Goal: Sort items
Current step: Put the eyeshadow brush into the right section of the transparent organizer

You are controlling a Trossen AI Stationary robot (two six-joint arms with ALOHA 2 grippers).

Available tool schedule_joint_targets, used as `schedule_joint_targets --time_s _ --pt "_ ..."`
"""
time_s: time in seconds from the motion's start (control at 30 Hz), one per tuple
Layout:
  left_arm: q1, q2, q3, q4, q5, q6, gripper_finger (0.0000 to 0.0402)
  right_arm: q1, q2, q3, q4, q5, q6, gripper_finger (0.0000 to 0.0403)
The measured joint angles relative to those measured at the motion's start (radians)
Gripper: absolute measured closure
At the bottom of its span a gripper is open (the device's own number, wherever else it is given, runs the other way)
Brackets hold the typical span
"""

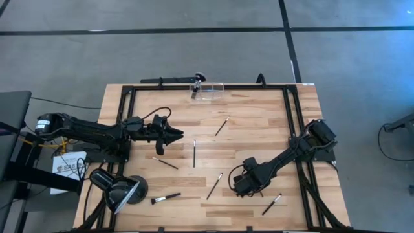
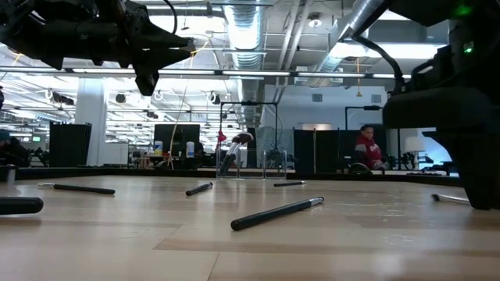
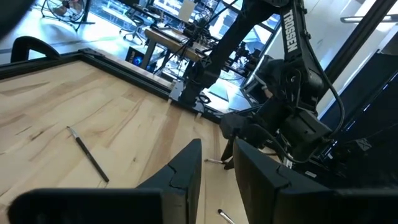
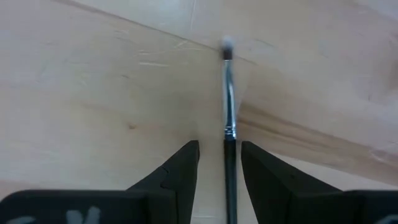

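Sorting barely started: seven brushes loose on table (image 1: 259, 123). Right gripper (image 4: 220, 168) down, jaws part-open straddling a brush (image 4: 227, 112), not clamped. Left gripper (image 1: 176, 135) raised, part-open, empty, clear container (image 1: 207, 91) beyond it.

Left arm is reaching in from the left edge, stretched out flat above the table, left gripper (image 1: 176, 134) pointing toward the middle with fingers sitting slightly apart. Right arm is angling in from the right, elbow bent, right gripper (image 1: 240, 188) pointing down low, fingers parted.
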Motion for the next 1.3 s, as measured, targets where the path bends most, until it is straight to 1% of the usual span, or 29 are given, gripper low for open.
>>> schedule_joint_targets --time_s 0.17,0.27,0.5,0.6,0.67,0.73,0.87,1.0,1.17,1.3 --pt "0.000 0.000 0.000 0.000 0.000 0.000 0.0311 0.000 0.002 0.000 0.003 0.000 -0.063 0.0285" --pt "0.000 0.000 0.000 0.000 0.000 0.000 0.0311 0.000 0.002 0.000 0.008 0.000 -0.100 0.0297" --pt "0.000 0.000 0.000 0.000 0.000 0.000 0.0311 0.011 0.003 0.000 0.026 0.003 -0.243 0.0369" --pt "0.000 0.000 0.000 0.000 0.000 0.000 0.0311 0.005 0.003 0.000 0.026 -0.019 -0.297 0.0393" --pt "0.000 0.000 0.000 0.000 0.000 0.000 0.0311 -0.007 0.002 0.000 0.029 -0.039 -0.324 0.0395" --pt "0.000 0.000 0.000 0.000 0.000 0.000 0.0311 -0.021 0.002 -0.001 0.034 -0.047 -0.363 0.0387" --pt "0.000 0.000 0.000 0.000 0.000 0.000 0.0311 -0.040 0.003 -0.002 0.040 -0.039 -0.428 0.0376" --pt "0.000 0.000 0.000 0.000 0.000 0.002 0.0311 -0.051 0.003 -0.003 0.047 -0.029 -0.473 0.0395" --pt "0.000 0.000 0.000 0.000 0.000 0.011 0.0311 -0.047 -0.002 0.006 0.038 -0.038 -0.477 0.0393" --pt "0.000 0.000 0.000 0.000 0.000 0.011 0.0311 -0.022 -0.007 0.049 0.028 0.010 -0.481 0.0399"
